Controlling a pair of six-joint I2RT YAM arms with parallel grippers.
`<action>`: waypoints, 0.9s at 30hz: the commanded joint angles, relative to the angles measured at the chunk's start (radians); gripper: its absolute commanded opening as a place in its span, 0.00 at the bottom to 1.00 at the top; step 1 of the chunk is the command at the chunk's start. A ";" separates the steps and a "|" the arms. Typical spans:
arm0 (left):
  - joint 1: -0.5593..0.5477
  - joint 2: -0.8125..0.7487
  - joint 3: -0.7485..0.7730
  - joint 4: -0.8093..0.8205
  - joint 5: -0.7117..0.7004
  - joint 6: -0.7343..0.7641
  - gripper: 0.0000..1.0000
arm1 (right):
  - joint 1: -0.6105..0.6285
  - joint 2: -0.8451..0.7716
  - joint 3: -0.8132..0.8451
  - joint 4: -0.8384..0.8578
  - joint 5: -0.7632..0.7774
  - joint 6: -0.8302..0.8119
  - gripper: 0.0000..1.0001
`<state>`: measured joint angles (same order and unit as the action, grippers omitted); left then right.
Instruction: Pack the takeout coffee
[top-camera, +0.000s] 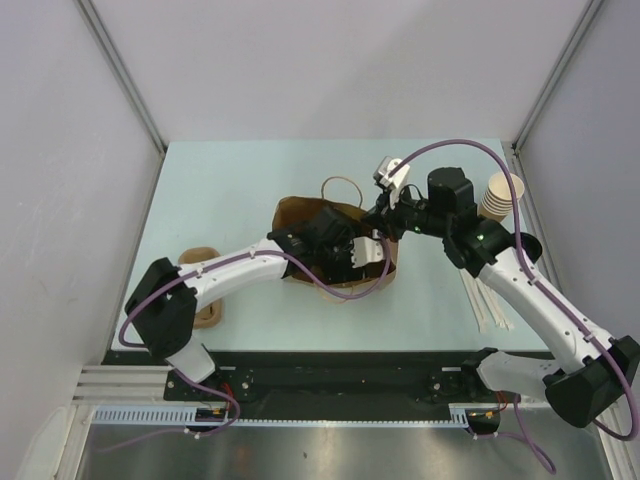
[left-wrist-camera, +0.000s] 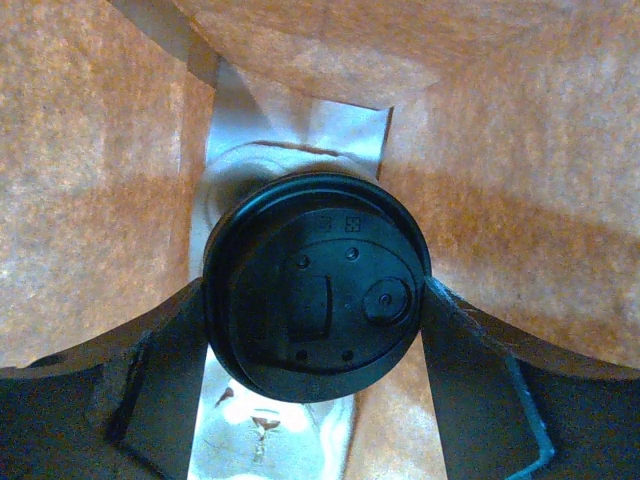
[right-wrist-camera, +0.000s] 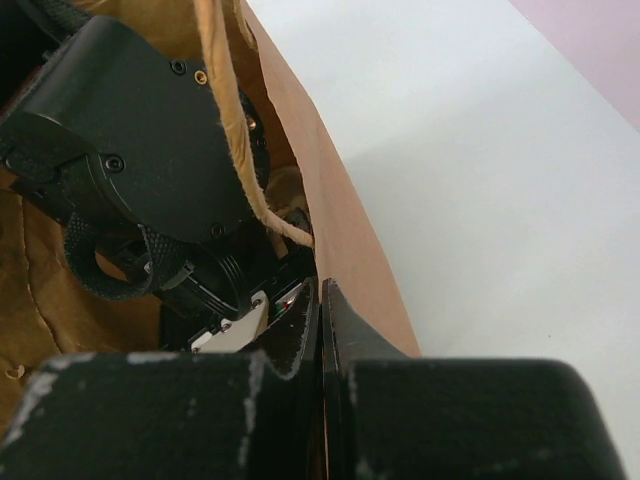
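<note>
Kraft bag (right-wrist-camera: 352, 235) pinched by right claw (right-wrist-camera: 320, 292); left claw (left-wrist-camera: 313, 296) grasps round-lidded takeout coffee (left-wrist-camera: 300, 250).

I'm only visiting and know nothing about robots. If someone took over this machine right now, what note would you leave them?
Left gripper: down inside the brown paper bag, fingers against both sides of the takeout coffee, gripping it.
Right gripper: shut on the bag's rim, holding the mouth open.
Done: coffee is inside the bag, lid on.
Left: can't tell whether the cup rests on the bottom; likely set it down, release, and withdraw both arms.
</note>
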<state>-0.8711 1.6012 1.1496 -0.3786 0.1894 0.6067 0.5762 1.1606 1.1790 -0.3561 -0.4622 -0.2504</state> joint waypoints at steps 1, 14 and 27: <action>0.041 0.080 0.036 -0.092 -0.021 -0.022 0.00 | -0.021 0.028 0.024 -0.014 -0.070 0.014 0.00; 0.107 0.187 0.042 -0.115 -0.005 0.010 0.00 | -0.076 0.079 0.027 0.000 -0.110 0.011 0.00; 0.158 0.275 0.044 -0.120 0.018 0.028 0.00 | -0.107 0.137 0.036 0.019 -0.131 -0.003 0.00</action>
<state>-0.7860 1.7439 1.2591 -0.4095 0.3408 0.6132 0.4706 1.2671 1.2064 -0.2729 -0.5453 -0.2478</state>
